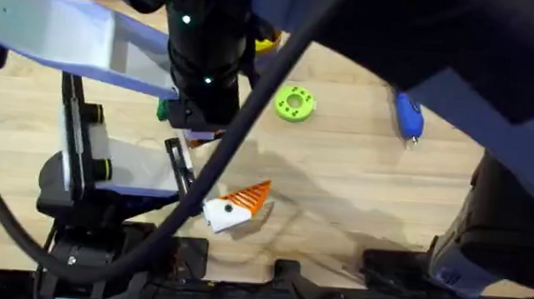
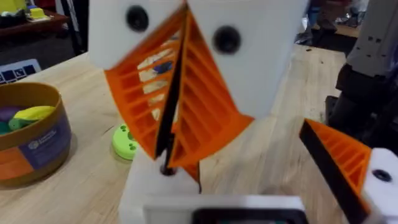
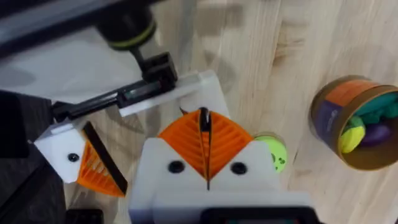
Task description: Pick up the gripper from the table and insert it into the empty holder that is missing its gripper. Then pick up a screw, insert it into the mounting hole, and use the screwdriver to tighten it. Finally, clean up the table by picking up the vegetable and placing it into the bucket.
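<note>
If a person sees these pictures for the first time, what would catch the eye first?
Probably the white fingers with orange ribbed pads pressed together in the right wrist view, the right gripper. Next, the bright green disc on the wooden table, with the blue screwdriver to its right. The orange-brown bucket already holds colourful toys.

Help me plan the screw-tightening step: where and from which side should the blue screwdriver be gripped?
Probably best to take the screwdriver mid-barrel, straight down from above, with the fingers closing across its narrow width. It lies flat on the table, slim and long, with bare wood on both sides.
</note>
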